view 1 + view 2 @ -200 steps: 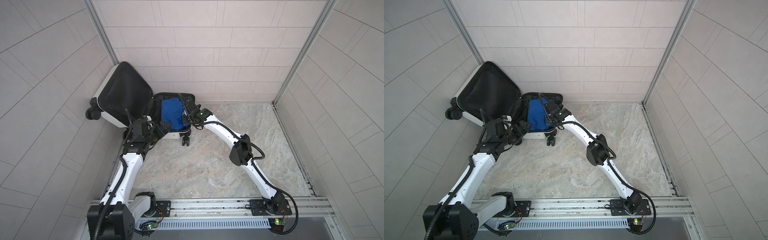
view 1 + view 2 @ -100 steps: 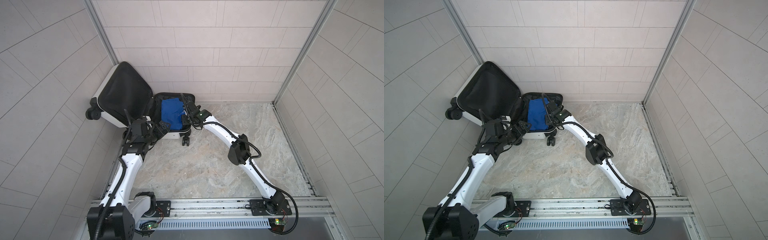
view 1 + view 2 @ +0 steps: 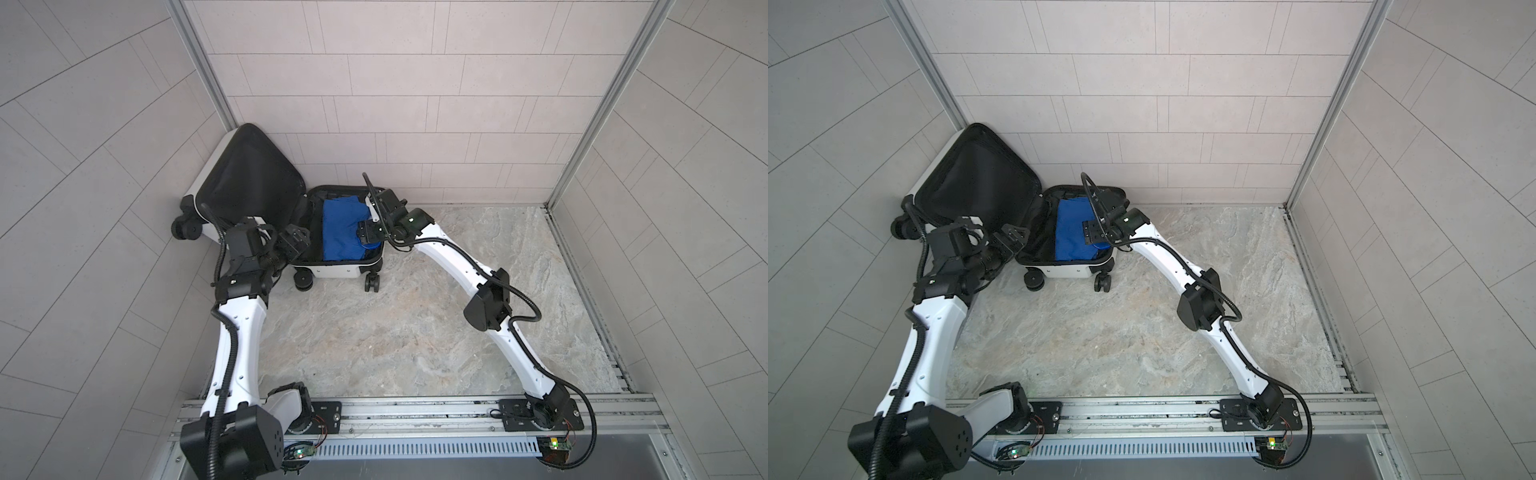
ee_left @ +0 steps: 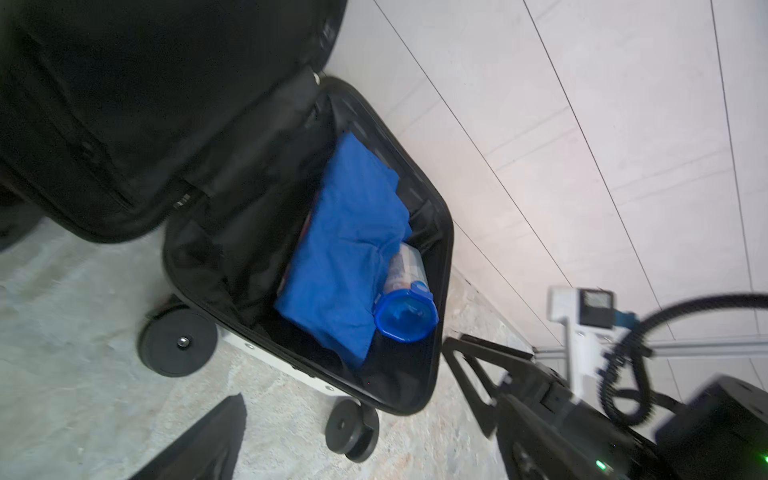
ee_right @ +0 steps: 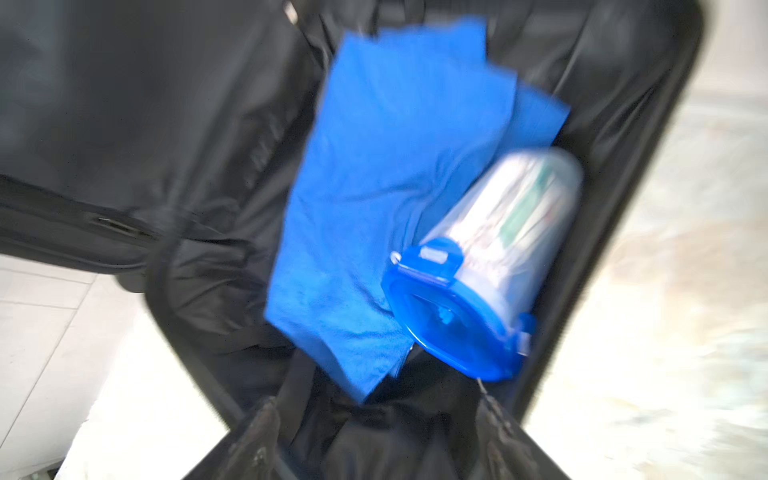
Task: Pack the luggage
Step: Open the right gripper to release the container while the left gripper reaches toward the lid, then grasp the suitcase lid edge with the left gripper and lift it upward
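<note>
The small white hard-shell suitcase with black wheels lies open on the grey marbled surface, in the upper left of the frame in both top views, near the corner of the tiled walls. Its black-lined lid stands up and leans towards the left wall. Inside the lower half lies a folded blue cloth. Just beside it, touching it, lies a clear plastic container with a blue lid, on its side against the case wall.

The right gripper hangs over the lower right part of the open case. Its jaws are apart and nothing is between them, though the wrist view is blurred. The left gripper is near the front left corner of the lower half, in front of the lid. Its jaws are spread wide and it holds nothing.
</note>
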